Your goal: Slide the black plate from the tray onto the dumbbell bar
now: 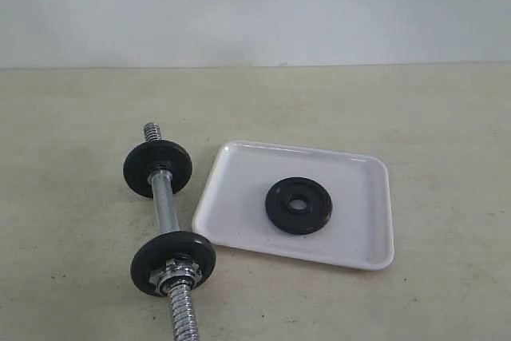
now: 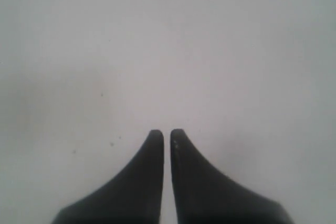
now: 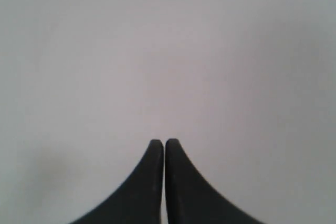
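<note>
Tabletop (image 1: 447, 117): tray (image 1: 239, 197) holds black plate (image 1: 315, 215); left claw (image 2: 166, 132), right claw (image 3: 164, 141) closed, empty, elsewhere.

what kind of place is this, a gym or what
Likely a robot test bench, not a gym: a beige tabletop against a plain pale wall, holding a glossy white rectangular tray with one flat black round weight plate and a short chrome threaded dumbbell bar beside it.

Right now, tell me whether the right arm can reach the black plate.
Probably yes: the black plate lies alone in the tray, uncovered; the right gripper is shut and must open first.
</note>
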`<state>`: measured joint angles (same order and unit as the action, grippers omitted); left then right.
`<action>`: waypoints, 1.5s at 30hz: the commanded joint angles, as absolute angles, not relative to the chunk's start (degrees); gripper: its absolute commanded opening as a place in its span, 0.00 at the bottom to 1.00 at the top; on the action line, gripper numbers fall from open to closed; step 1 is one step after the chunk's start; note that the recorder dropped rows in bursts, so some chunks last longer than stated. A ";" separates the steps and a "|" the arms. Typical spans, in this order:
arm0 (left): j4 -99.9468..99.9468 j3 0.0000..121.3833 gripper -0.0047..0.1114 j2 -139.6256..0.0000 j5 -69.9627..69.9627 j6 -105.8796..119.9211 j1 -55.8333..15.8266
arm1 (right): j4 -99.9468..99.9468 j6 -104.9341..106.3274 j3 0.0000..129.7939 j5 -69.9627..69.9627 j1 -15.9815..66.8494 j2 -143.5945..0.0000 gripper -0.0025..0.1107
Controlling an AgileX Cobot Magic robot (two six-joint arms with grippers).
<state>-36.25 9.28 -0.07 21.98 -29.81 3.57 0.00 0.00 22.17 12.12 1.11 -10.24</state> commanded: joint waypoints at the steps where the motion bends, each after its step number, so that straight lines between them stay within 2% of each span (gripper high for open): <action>1: -40.37 14.68 0.08 0.00 5.03 -40.72 3.28 | -0.36 0.80 31.41 -10.34 1.15 -19.89 0.02; 8: -41.86 21.19 0.08 -8.86 -3.69 -40.72 3.28 | 2.09 8.64 41.83 -32.71 1.15 -36.13 0.02; 12: -41.01 22.03 0.08 -16.30 -5.92 -40.72 3.28 | 10.22 15.46 44.07 -38.08 1.15 -42.76 0.02; 14: -40.91 22.03 0.08 -20.18 -6.16 -40.72 3.28 | 15.31 17.20 44.15 -37.41 1.15 -45.06 0.02; 17: -40.91 22.03 0.08 -26.42 0.79 -43.53 3.28 | 22.55 17.20 44.15 -33.63 1.15 -47.37 0.02; 24: -40.91 22.03 0.08 -26.95 8.27 -47.95 3.28 | 22.93 17.20 44.15 -27.01 1.15 -47.37 0.02; 38: -40.91 22.03 0.08 -27.18 13.60 -47.95 3.28 | 22.93 17.08 44.15 -24.58 1.15 -47.37 0.02; 45: -41.43 22.03 0.08 -32.35 8.03 -47.95 3.28 | 23.92 17.08 44.15 -22.54 1.15 -47.37 0.02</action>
<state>-41.28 21.75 -29.99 10.77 -47.46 3.57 23.09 16.85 43.84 -23.82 1.11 -47.32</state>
